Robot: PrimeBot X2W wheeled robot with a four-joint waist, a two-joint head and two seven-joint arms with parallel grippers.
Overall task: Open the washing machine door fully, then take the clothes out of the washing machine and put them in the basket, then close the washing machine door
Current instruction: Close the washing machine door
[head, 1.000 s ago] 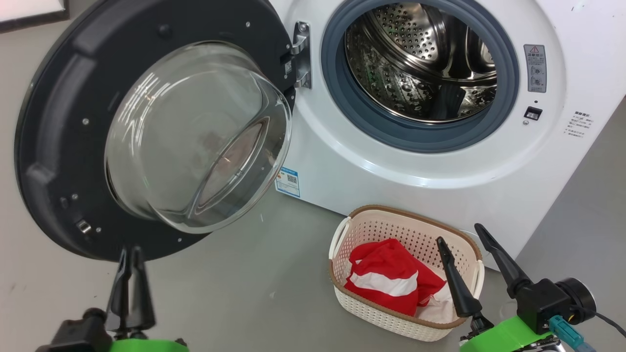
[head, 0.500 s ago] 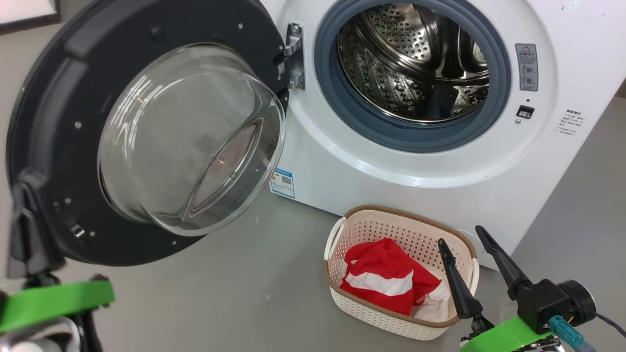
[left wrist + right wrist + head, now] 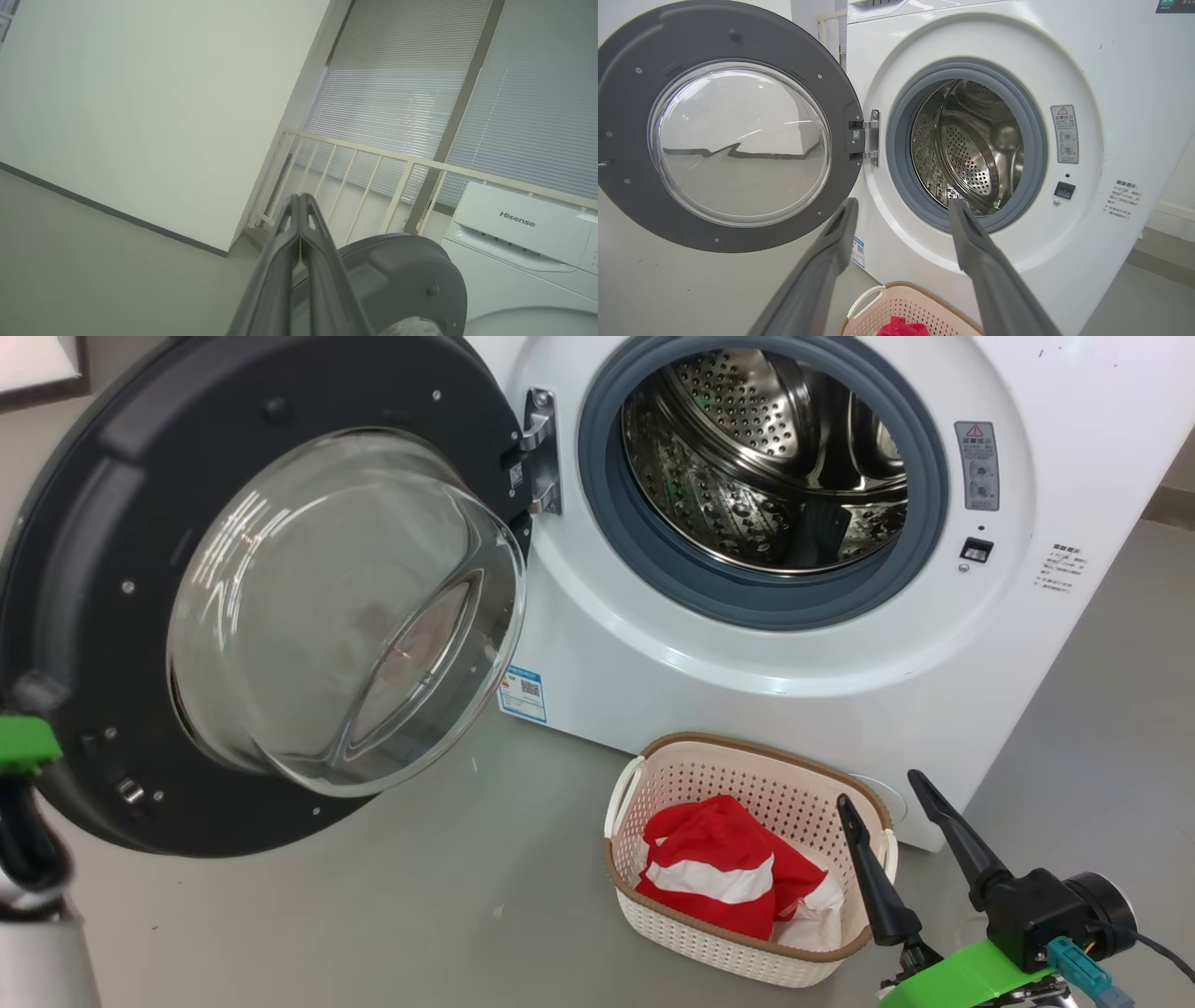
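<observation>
The washing machine door (image 3: 93, 504) stands swung open to the left, its glass bowl facing me. The washing machine (image 3: 709, 653) shows a bare steel drum (image 3: 766, 457). Red and white clothes (image 3: 719, 873) lie in the cream basket (image 3: 747, 744) on the floor before the machine. My right gripper (image 3: 878, 788) is open above the basket's right end, holding nothing. In the right wrist view the right gripper (image 3: 902, 203) points at the machine's port, with the door (image 3: 738, 140) to its left. My left gripper (image 3: 299, 198) is shut and empty, beside the door's outer edge (image 3: 397, 275).
Grey floor (image 3: 420, 915) spreads left of the basket and under the door. A pale railing (image 3: 373, 163) and window blinds stand behind the machine. My left arm's green bracket (image 3: 19, 742) sits at the head view's left edge, against the door rim.
My left gripper has shut, and the arm has swung from the lower left out to the far left by the door's rim. The head camera has turned slightly. The right gripper has not moved.
</observation>
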